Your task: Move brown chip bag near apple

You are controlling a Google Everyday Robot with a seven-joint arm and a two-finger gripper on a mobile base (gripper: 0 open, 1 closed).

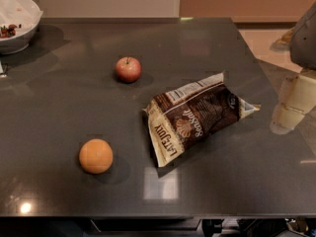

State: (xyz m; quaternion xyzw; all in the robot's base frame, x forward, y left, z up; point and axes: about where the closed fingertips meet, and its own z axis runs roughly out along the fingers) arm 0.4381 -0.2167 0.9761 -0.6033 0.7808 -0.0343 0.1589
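Hovering beside the dark tabletop's (59,112) right edge, my fingers (289,107) touch nothing; they are parted wide. A white bowl (19,41) at the far-left corner holds small dark bits. The brown chip bag (197,117), lettered "Late July" and "Sea Salt", lies right of the apple (128,69), apart from it.

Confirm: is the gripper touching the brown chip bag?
Apart. The camera view shows a strip of bare tabletop between the brown chip bag and the gripper, which sits at the right edge.
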